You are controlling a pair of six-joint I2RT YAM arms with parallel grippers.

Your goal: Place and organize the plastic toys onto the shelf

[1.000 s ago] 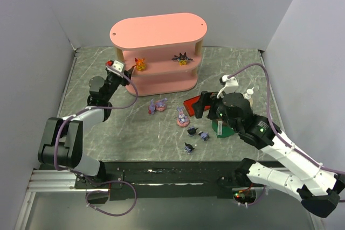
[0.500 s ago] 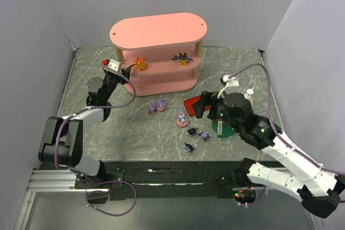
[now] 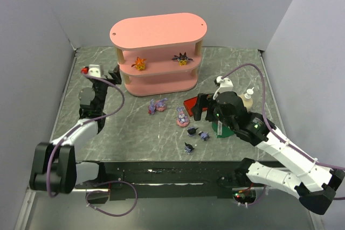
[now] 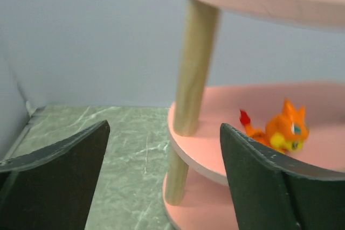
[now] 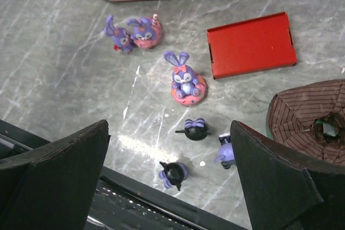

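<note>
We see the left gripper point(image 4: 161, 133) with its jaws spread wide and nothing between them, just off the left end of the pink shelf point(image 3: 156, 30). The right gripper point(image 5: 170, 127) is also wide apart and empty, above the table point(image 3: 135, 127). The left wrist view shows the orange figurine point(image 4: 280, 130) on the middle board near a wooden post point(image 4: 194, 74). Only the overhead view shows the black spiky figurine point(image 3: 183, 58) on that same board. The right wrist view shows three lilac-pink figurines point(image 5: 187, 82) and three dark figurines point(image 5: 195, 129) on the table near a red box point(image 5: 252, 45).
</note>
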